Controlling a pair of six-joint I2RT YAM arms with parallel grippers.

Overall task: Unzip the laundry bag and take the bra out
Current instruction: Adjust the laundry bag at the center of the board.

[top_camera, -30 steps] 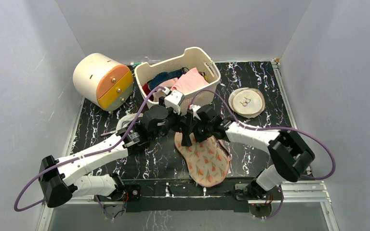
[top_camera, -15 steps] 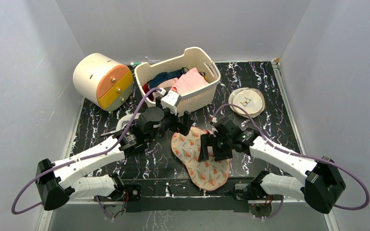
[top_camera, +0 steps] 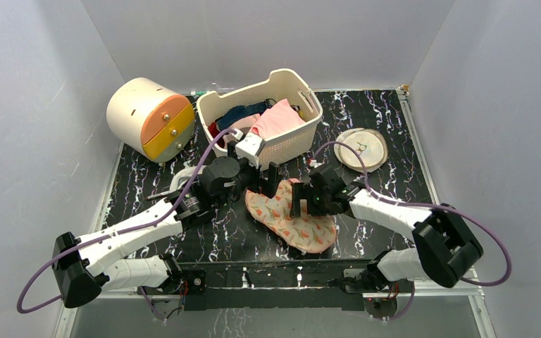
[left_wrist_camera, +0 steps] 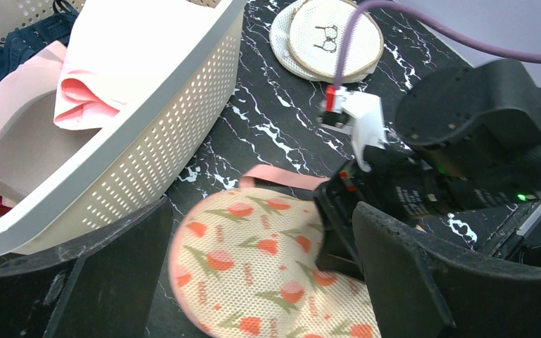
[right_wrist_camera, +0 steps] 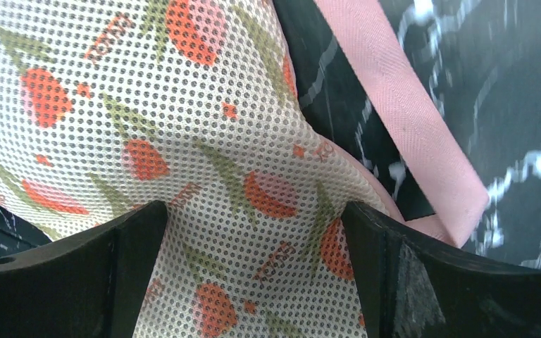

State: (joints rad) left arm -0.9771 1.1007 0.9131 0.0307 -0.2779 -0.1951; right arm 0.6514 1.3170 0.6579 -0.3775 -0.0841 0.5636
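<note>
- The laundry bag (top_camera: 290, 217) is laid flat on the table (top_camera: 394, 134), just in front of the basket (top_camera: 296, 137).
- The left hand (left_wrist_camera: 264, 274) is held open above its far end.
- The right hand (right_wrist_camera: 253, 232) is spread open, with floral mesh bulging between its fingers (right_wrist_camera: 63, 282).

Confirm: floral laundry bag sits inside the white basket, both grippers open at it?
No: the top external view shows the laundry bag on the table in front of the white basket, not inside; left gripper and right gripper are open at it.
</note>
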